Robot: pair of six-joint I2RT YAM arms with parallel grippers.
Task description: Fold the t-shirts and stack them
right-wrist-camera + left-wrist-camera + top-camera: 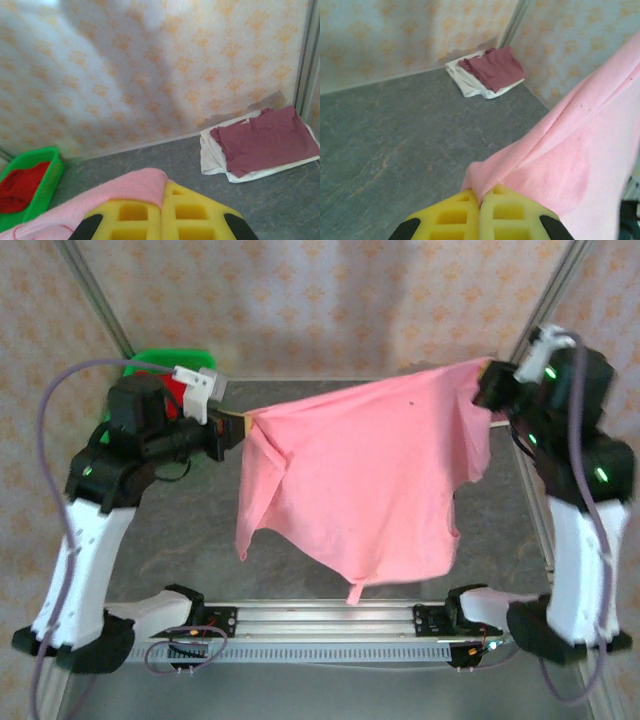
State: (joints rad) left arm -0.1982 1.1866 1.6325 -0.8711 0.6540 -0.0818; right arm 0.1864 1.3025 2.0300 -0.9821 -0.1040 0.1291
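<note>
1. Nearest me, a metal rail (320, 622) runs along the near edge of the table (180, 535), with an arm base at each end.
2. Just above the rail hangs the bottom of the large salmon-pink t-shirt (370, 480). One small tail of cloth dangles lowest, and I can't tell whether it touches the tabletop.
3. The shirt is stretched like a sheet between the two arms, its top edge sloping up toward the right. A few tiny dark specks show on the fabric.
4. The left gripper (238, 430) has its yellow fingers (452, 215) pressed together on the shirt's left upper corner. The cloth comes out of the seam between them.
5. The right gripper (492, 382) is clamped on the opposite upper corner, higher up. The wrist view shows pink fabric draped over its left finger (130, 212).
6. There is room to move: grey tabletop lies bare under and behind the shirt, right back to the wall.
7. At the far left sits a green mesh basket (47, 175) against the wall, with a bright red t-shirt (17, 187) bunched inside.
8. In the far right corner, beside a metal post (307, 55), a folded maroon t-shirt (265, 137) lies on a folded off-white t-shirt (215, 162).
9. Behind everything is pale wallpaper (150, 65) with a repeating orange motif.
</note>
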